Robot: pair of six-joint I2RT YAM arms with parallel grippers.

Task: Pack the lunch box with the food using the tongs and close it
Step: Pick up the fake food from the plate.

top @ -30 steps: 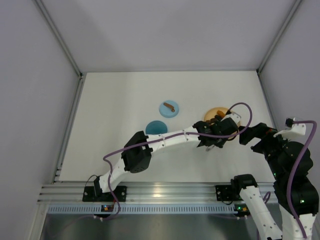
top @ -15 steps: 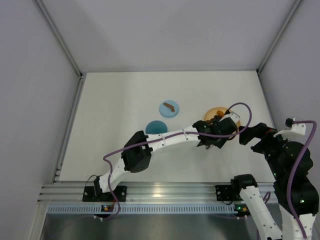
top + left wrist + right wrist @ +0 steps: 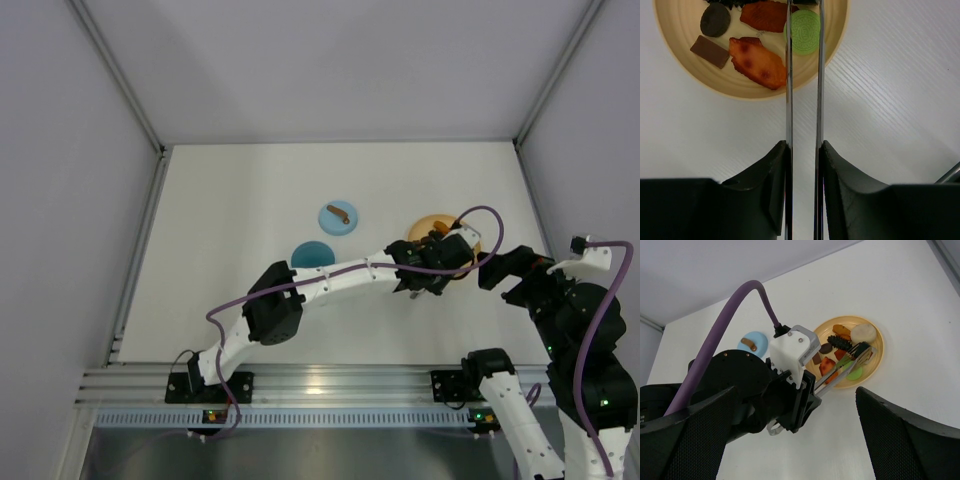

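The left claw (image 3: 804, 150) is pinching the tongs (image 3: 788, 75), their arms nearly parallel over the yellow plate (image 3: 715, 80), flanking the round green piece (image 3: 802, 32). The right claw (image 3: 795, 390) is hanging spread wide, gripping nothing. The lunch box (image 3: 313, 254) is standing open on the counter (image 3: 230, 220).

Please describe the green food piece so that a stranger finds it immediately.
On the right part of the white table stands a shallow orange-yellow plate. The green piece lies near its rim, framed by the two thin arms of the tongs in the left gripper. It alone is green: a flat round ridged disc among orange, red-brown and dark pieces.
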